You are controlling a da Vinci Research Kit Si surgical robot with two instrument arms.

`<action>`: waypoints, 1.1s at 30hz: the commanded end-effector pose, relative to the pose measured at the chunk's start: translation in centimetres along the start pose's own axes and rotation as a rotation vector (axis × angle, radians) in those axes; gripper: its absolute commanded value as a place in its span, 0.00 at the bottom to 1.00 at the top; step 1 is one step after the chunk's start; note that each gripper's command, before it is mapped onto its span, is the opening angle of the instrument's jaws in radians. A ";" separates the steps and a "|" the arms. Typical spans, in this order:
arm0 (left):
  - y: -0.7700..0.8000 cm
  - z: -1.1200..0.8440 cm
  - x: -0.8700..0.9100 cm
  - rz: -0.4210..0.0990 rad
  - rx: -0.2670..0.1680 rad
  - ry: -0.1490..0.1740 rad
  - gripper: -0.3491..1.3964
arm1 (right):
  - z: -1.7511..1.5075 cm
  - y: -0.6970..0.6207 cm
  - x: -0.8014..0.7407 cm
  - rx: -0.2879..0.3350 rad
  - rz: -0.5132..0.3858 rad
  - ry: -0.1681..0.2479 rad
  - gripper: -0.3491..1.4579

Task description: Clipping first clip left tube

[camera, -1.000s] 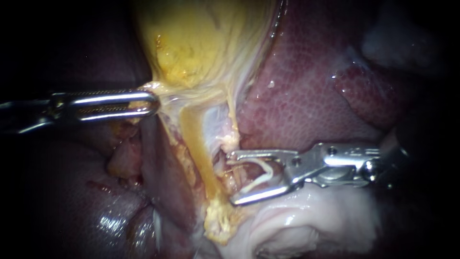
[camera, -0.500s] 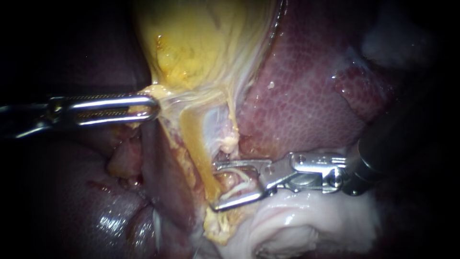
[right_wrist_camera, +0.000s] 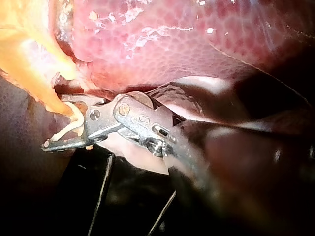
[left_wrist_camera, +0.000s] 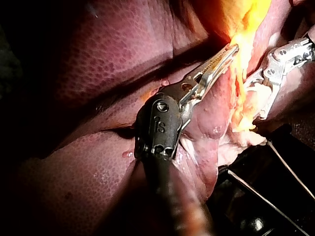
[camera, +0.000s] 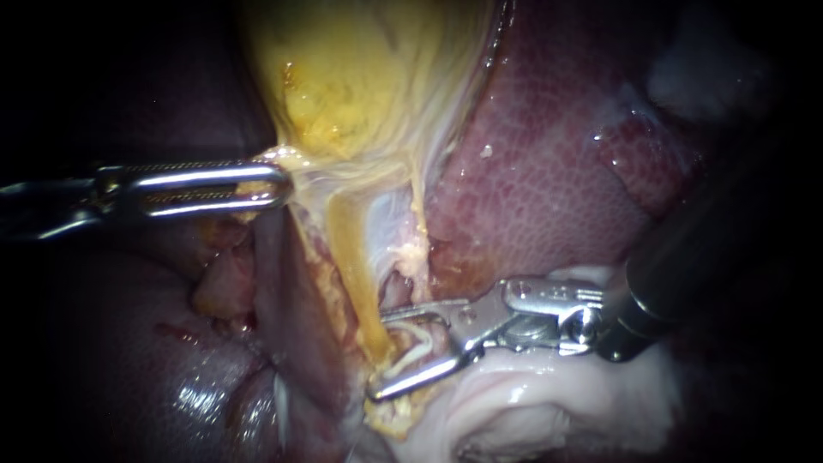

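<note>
Here the left tool (camera: 276,186) is clenched on the lower edge of the gallbladder (camera: 360,77), probably holding it aside so that the yellow left tube (camera: 350,249), just ahead of its tips, stands taut and bare. The right tool (camera: 380,354) stands spread wide, carrying a white clip (camera: 420,343) that touches both jaws. The tube sits at this tool's tips, seemingly just inside the mouth, where the clip could be closed across it.
</note>
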 end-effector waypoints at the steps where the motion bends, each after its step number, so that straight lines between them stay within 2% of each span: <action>1: 0.01 0.01 0.01 0.000 0.000 0.000 0.00 | 0.02 -0.01 -0.02 0.010 0.006 0.001 0.51; 5: 0.07 0.05 0.03 0.001 -0.001 0.000 0.00 | 0.07 -0.04 -0.03 0.038 0.012 0.001 0.50; 8: 0.11 0.08 0.05 0.001 0.001 0.000 0.00 | 0.10 -0.02 -0.03 0.031 0.009 0.003 0.50; 15: 0.09 0.18 0.06 0.001 0.008 -0.003 0.00 | 0.18 0.08 -0.05 0.003 0.008 0.009 0.50; 24: 0.09 0.19 0.06 0.001 0.010 -0.002 0.00 | 0.20 0.18 -0.13 -0.018 0.005 0.012 0.48; 25: 0.08 0.19 0.06 0.001 0.010 -0.002 0.00 | 0.18 0.19 -0.14 -0.018 0.005 0.012 0.46; 27: 0.08 0.18 0.06 0.001 0.010 -0.002 0.00 | 0.12 0.20 -0.16 -0.003 0.011 -0.004 0.29; 28: 0.08 0.18 0.06 0.001 0.011 -0.002 0.00 | 0.08 0.19 -0.18 0.016 0.014 -0.043 0.13; 29: 0.08 0.18 0.06 0.001 0.011 -0.002 0.00 | 0.06 0.20 -0.19 -0.003 0.014 -0.056 0.01; 33: 0.07 0.17 0.05 0.001 0.011 -0.002 0.00 | 0.02 0.26 -0.23 -0.011 0.013 -0.055 0.00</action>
